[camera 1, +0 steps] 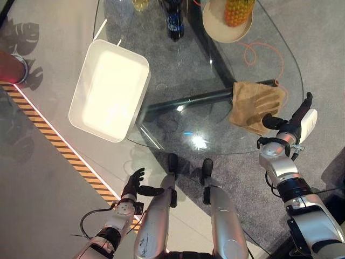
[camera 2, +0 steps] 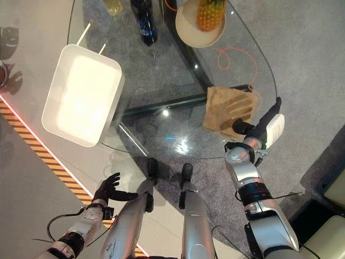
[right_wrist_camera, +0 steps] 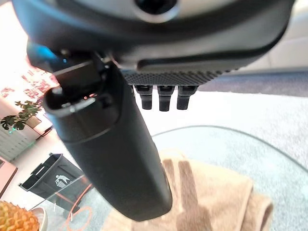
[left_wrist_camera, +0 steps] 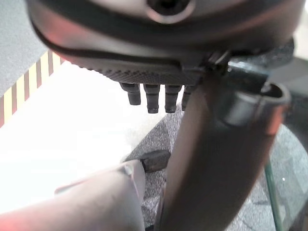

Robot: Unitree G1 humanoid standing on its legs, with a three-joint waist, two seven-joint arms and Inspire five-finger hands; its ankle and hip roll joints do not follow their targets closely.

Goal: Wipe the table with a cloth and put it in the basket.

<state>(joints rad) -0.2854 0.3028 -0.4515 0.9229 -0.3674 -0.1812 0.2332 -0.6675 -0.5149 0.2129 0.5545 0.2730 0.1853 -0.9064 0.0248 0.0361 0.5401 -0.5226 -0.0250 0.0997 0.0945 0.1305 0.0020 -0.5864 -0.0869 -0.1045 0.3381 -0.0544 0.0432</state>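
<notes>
Right hand point(camera 1: 291, 125) at the glass table's point(camera 1: 215, 70) near right edge, fingers straight and relaxed, thumb reaching toward the tan cloth point(camera 1: 254, 105) but holding nothing. Cloth lying flat and folded on the glass just left of the hand, close to the rim. Left hand point(camera 1: 135, 186) low beside the table, fingers spread loosely, empty too. Looks like the approach before the first grasp: no wiping begun. Next move probably calls for lowering the palm flat onto the cloth, then sweeping inward, away from the rim, to keep it from sliding off. Open glass across the middle for strokes; bottle point(camera 1: 173, 21) and fruit plate point(camera 1: 218, 27) crowding the far side. White basket point(camera 1: 110, 89) overhanging the table's left edge, well apart from the cloth, so a long carry across.
</notes>
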